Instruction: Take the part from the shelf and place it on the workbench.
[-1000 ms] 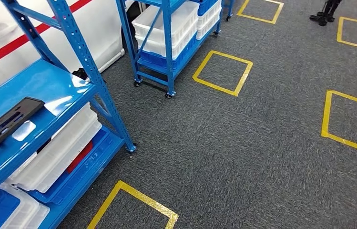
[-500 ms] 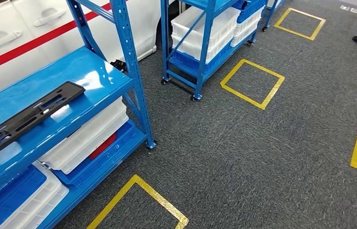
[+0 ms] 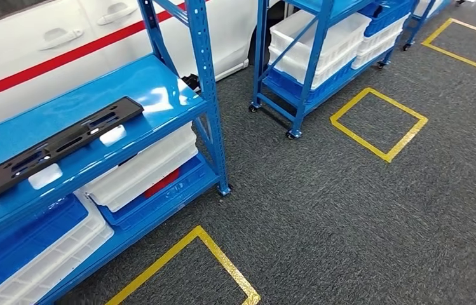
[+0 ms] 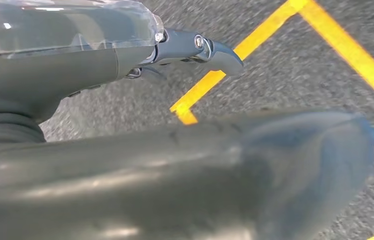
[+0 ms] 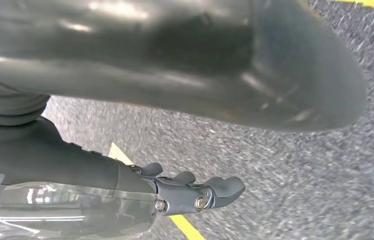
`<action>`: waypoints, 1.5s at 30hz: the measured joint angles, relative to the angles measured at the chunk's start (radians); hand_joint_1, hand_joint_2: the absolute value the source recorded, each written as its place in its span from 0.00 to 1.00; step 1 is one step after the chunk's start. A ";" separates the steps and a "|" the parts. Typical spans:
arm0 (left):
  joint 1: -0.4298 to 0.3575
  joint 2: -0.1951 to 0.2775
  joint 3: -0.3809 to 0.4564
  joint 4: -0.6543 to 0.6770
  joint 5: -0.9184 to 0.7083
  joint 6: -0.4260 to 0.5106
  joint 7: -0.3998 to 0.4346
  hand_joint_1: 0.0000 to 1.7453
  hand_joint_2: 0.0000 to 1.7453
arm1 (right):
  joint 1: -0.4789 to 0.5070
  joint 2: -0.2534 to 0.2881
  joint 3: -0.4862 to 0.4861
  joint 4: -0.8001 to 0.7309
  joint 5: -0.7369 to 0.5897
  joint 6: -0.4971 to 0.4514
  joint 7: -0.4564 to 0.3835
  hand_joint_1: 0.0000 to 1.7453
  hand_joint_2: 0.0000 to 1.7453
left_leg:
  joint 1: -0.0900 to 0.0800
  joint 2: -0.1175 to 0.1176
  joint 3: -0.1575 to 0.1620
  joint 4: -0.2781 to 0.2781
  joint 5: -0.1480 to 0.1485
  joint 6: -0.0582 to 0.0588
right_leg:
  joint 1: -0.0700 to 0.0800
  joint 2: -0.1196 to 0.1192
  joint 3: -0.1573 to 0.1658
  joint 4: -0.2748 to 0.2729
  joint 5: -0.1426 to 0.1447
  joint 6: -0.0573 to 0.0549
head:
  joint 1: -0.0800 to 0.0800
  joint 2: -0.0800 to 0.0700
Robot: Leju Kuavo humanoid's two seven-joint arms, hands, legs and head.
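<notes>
Head view: black part [image 3: 63,145] flat on shelf [image 3: 159,95]. Wrist views: left hand [image 4: 194,47], right hand [image 5: 194,192] fingers apart, empty.

A long black part [image 3: 63,145] lies flat on the glossy blue shelf [image 3: 152,95].
</notes>
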 joint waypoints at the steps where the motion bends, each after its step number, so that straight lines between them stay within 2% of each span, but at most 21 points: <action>1: 0.002 0.000 0.000 0.000 0.000 0.000 0.000 0.00 0.00 | -0.001 0.000 0.001 0.000 0.001 0.002 -0.003 0.00 0.00 | 0.000 0.004 0.018 -0.033 0.025 0.001 | 0.001 -0.012 0.002 0.000 -0.002 0.001 | 0.000 0.000; 3: 0.002 0.000 0.000 0.000 0.000 -0.001 0.000 0.00 0.00 | -0.002 0.000 0.005 0.000 0.003 0.006 -0.008 0.00 0.00 | -0.004 0.040 0.093 -0.176 0.088 0.013 | 0.003 -0.035 0.010 0.000 -0.006 0.005 | 0.000 0.000; 5: -0.002 0.001 0.000 0.000 0.000 -0.001 0.000 0.00 0.00 | -0.003 0.000 0.007 0.000 0.004 0.011 -0.010 0.00 0.00 | -0.014 0.079 0.142 -0.274 0.116 0.029 | 0.004 -0.055 0.016 0.000 -0.011 0.014 | 0.000 0.000; 8: -0.001 0.002 0.000 0.000 0.000 -0.002 -0.001 0.00 0.00 | -0.008 0.000 0.009 0.000 0.005 0.014 -0.011 0.00 0.00 | -0.018 0.063 0.147 -0.293 0.121 0.046 | 0.003 -0.075 0.026 -0.003 -0.016 0.032 | 0.000 0.000; 11: -0.001 0.002 0.000 0.000 0.000 -0.002 -0.001 0.00 0.00 | -0.010 -0.001 0.013 0.000 0.007 0.014 -0.012 0.00 0.00 | -0.007 0.029 0.158 -0.312 0.135 0.060 | -0.001 0.000 0.002 0.065 -0.066 0.046 | 0.000 0.000; 12: -0.004 0.002 0.000 0.000 0.000 -0.002 -0.002 0.00 0.00 | -0.008 -0.002 0.014 0.000 0.007 0.014 -0.012 0.00 0.00 | -0.007 0.017 0.158 -0.312 0.136 0.062 | -0.002 0.027 -0.026 0.124 -0.098 0.047 | 0.000 0.000; 14: -0.007 0.001 -0.001 0.000 0.000 -0.002 -0.002 0.00 0.00 | -0.004 -0.002 0.014 0.000 0.009 0.013 -0.012 0.00 0.00 | -0.008 -0.009 0.156 -0.311 0.137 0.064 | -0.003 0.043 -0.088 0.242 -0.141 0.049 | 0.000 0.000; 16: -0.005 0.001 -0.001 0.000 0.000 0.000 -0.002 0.00 0.00 | -0.002 -0.002 0.015 0.000 0.010 0.013 -0.012 0.00 0.00 | -0.008 -0.038 0.157 -0.308 0.136 0.062 | -0.004 0.046 -0.098 0.245 -0.110 0.050 | 0.000 0.000; 19: -0.005 0.001 -0.002 0.000 0.000 0.004 -0.001 0.00 0.00 | -0.001 -0.003 0.017 0.000 0.012 0.014 -0.014 0.00 0.00 | -0.006 -0.078 0.153 -0.294 0.129 0.052 | -0.011 0.094 -0.029 0.066 -0.006 0.049 | 0.000 0.000; 21: -0.007 0.001 -0.004 0.000 0.000 0.008 0.000 0.00 0.00 | -0.001 -0.002 0.019 0.000 0.013 0.014 -0.015 0.00 0.00 | -0.006 -0.098 0.144 -0.286 0.126 0.040 | -0.012 0.121 -0.008 0.011 0.006 0.045 | 0.000 0.000; 23: -0.006 0.001 -0.005 0.000 0.000 0.010 0.000 0.00 0.00 | -0.002 -0.002 0.021 0.000 0.014 0.014 -0.015 0.00 0.00 | -0.004 -0.118 0.139 -0.288 0.127 0.028 | -0.010 0.103 -0.006 0.006 0.006 0.035 | 0.000 0.000; 26: -0.002 0.001 -0.007 0.000 0.000 0.011 -0.002 0.00 0.00 | -0.003 0.000 0.022 0.000 0.015 0.013 -0.016 0.00 0.00 | -0.003 -0.066 0.109 -0.226 0.088 0.014 | -0.012 0.067 0.002 -0.008 0.009 0.015 | 0.000 0.000; 28: -0.006 0.001 -0.007 0.000 0.001 0.012 -0.003 0.00 0.00 | 0.000 0.001 0.022 0.000 0.016 0.013 -0.018 0.00 0.00 | -0.002 -0.016 0.047 -0.100 0.026 0.007 | -0.008 0.039 0.004 -0.009 0.006 0.008 | 0.000 0.000; 30: -0.006 0.001 -0.007 0.000 0.001 0.012 -0.004 0.00 0.00 | 0.001 0.001 0.023 0.000 0.017 0.013 -0.019 0.00 0.00 | 0.001 -0.002 0.002 -0.010 0.002 0.002 | -0.005 0.011 0.006 -0.008 0.002 0.007 | 0.000 0.000; 32: -0.002 0.001 -0.007 0.000 0.001 0.012 -0.008 0.00 0.00 | 0.000 0.002 0.023 0.000 0.019 0.014 -0.020 0.00 0.00 | 0.002 0.008 0.030 -0.064 0.049 0.003 | -0.005 -0.014 0.013 -0.008 -0.004 0.009 | 0.000 0.000; 34: -0.003 0.002 -0.007 0.000 0.001 0.013 -0.013 0.00 0.00 | 0.000 0.003 0.024 0.000 0.021 0.015 -0.021 0.00 0.00 | -0.004 0.052 0.101 -0.202 0.109 0.013 | -0.002 -0.036 0.024 -0.007 -0.012 0.016 | 0.000 0.000; 36: -0.005 0.002 -0.006 0.000 0.001 0.013 -0.018 0.00 0.00 | 0.000 0.006 0.025 0.000 0.025 0.016 -0.021 0.00 0.00 | -0.013 0.084 0.136 -0.277 0.127 0.028 | 0.003 -0.056 0.032 -0.007 -0.018 0.026 | 0.000 0.000; 39: 0.001 0.002 -0.002 0.000 0.001 0.014 -0.021 0.00 0.00 | -0.006 0.006 0.030 0.000 0.029 0.016 -0.019 0.00 0.00 | -0.013 0.057 0.138 -0.290 0.128 0.046 | 0.004 -0.075 0.042 -0.010 -0.025 0.042 | 0.000 0.000; 41: 0.002 0.002 -0.001 0.000 0.001 0.016 -0.020 0.00 0.00 | -0.007 0.007 0.031 0.000 0.030 0.016 -0.017 0.00 0.00 | -0.007 0.035 0.144 -0.301 0.136 0.058 | 0.001 -0.031 0.028 0.035 -0.058 0.052 | 0.000 0.000; 43: -0.002 0.001 0.000 0.000 0.001 0.016 -0.020 0.00 0.00 | -0.004 0.007 0.031 0.000 0.030 0.016 -0.016 0.00 0.00 | -0.006 0.012 0.144 -0.304 0.139 0.064 | -0.002 0.026 -0.033 0.159 -0.122 0.056 | 0.000 0.000; 45: -0.003 0.001 0.001 0.000 0.001 0.016 -0.020 0.00 0.00 | 0.000 0.007 0.031 0.000 0.030 0.016 -0.015 0.00 0.00 | -0.007 -0.014 0.144 -0.303 0.139 0.066 | -0.003 0.042 -0.093 0.267 -0.152 0.057 | 0.000 0.000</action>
